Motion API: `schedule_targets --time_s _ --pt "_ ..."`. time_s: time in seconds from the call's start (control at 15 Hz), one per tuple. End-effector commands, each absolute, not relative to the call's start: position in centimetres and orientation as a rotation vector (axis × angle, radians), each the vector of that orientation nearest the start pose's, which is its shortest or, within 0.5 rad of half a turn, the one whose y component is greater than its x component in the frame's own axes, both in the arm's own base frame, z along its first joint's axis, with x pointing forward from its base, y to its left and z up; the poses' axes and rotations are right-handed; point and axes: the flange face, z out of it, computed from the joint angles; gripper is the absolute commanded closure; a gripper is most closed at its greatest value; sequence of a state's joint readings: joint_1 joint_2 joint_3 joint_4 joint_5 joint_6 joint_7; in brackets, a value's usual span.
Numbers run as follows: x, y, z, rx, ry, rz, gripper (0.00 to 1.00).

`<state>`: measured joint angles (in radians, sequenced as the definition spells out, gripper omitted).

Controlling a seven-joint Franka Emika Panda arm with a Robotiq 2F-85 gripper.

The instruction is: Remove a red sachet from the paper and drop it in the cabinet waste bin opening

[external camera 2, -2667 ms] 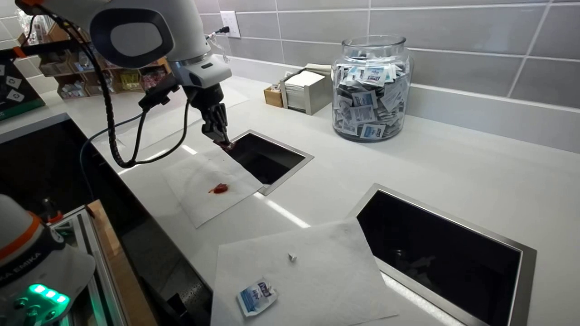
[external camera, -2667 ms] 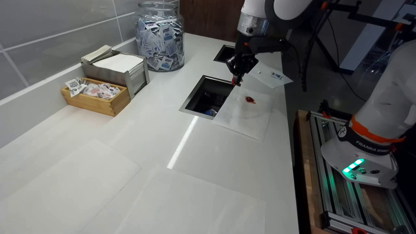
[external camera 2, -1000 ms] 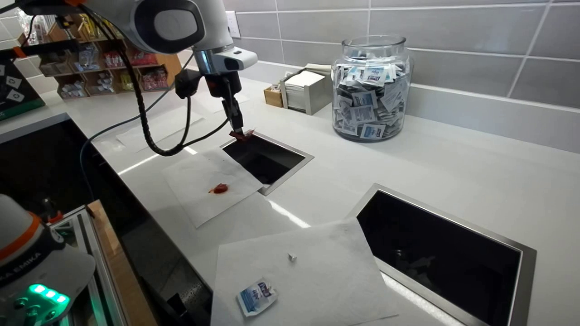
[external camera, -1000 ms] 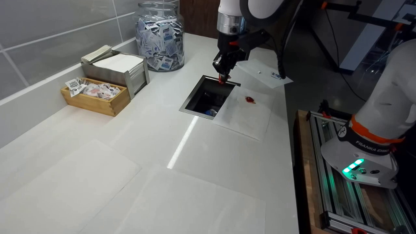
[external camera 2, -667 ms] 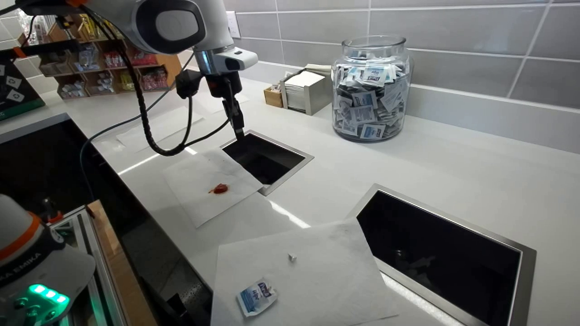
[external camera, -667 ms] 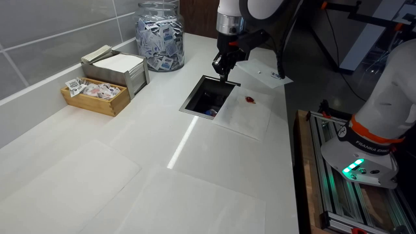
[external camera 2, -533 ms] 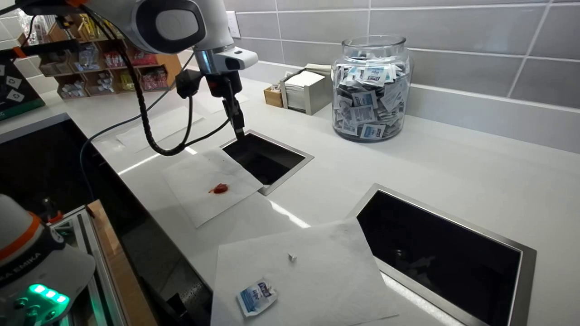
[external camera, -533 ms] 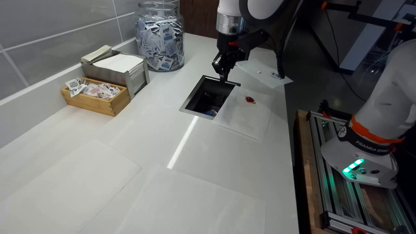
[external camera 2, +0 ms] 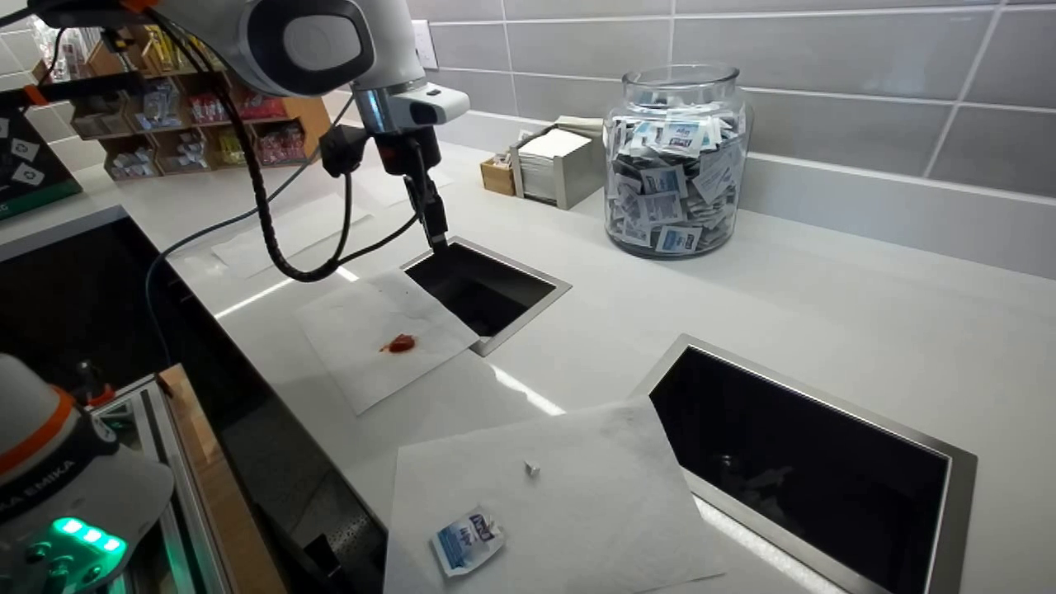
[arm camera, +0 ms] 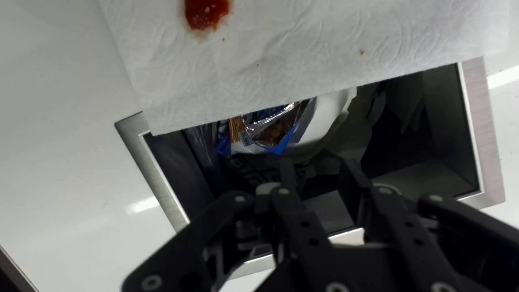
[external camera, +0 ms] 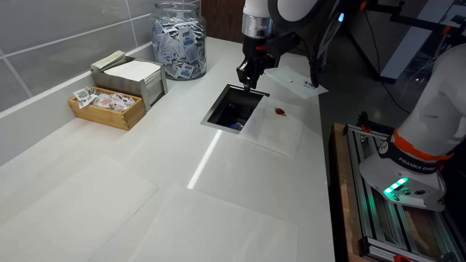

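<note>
My gripper hangs over the waste bin opening, whose metal rim is set in the counter. In the wrist view its fingers are apart with nothing between them. The gripper also looks empty in an exterior view. The red sachet does not show now; the inside of the bin is dark. The white paper lies beside the opening and overlaps its edge. A wet red smear is on the paper, and this smear also shows in the wrist view.
Wrappers lie inside the bin. Another counter opening is at the right, beside a second paper with a white-blue packet. A glass jar, napkin holder and wooden box stand along the wall.
The gripper carried the red sachet from the paper side to over the opening, then opened. The sachet left the fingers and is out of sight. The gripper has barely moved since.
</note>
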<state>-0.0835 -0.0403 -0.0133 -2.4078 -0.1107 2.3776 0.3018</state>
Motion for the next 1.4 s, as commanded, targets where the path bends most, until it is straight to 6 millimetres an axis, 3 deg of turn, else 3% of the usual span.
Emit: schedule_targets --time_s 0.0,0.27,0.33,0.8,0.87,0.93,1.33 --pt "47.1 -4.1 33.9 -3.183 0.526 -0.057 0.32" --pt "44.8 -3.7 35.4 -3.157 0.628 -0.108 0.03" --pt "44.0 -3.7 35.8 -3.144 0.671 -0.119 0.00" --pt "39.0 -4.1 38.1 -2.997 1.011 -0.208 0.00" --pt "38.8 -4.3 38.1 -2.974 1.035 -0.222 0.00" --pt "40.6 -4.4 38.0 -3.024 0.960 -0.201 0.00" --pt "39.5 -4.4 38.3 -2.996 1.004 -0.214 0.00"
